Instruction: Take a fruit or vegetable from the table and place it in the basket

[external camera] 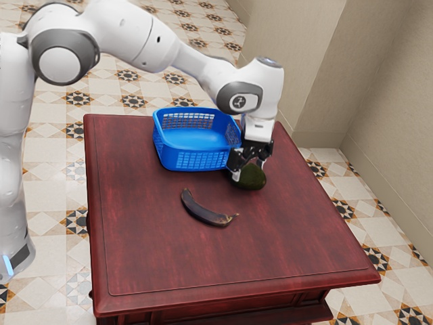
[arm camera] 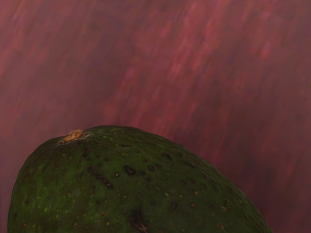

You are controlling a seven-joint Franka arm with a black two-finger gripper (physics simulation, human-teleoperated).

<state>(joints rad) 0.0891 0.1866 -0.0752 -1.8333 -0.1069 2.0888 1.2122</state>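
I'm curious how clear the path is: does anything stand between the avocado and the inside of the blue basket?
Only the basket wall stands between them, so the avocado would likely need lifting over it. The dark banana lies off to one side.

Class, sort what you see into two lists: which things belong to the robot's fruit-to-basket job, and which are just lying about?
In the job:
avocado, apparently the chosen fruit
gripper, at the avocado
blue basket, the destination

Just lying about:
dark banana, loose on the table
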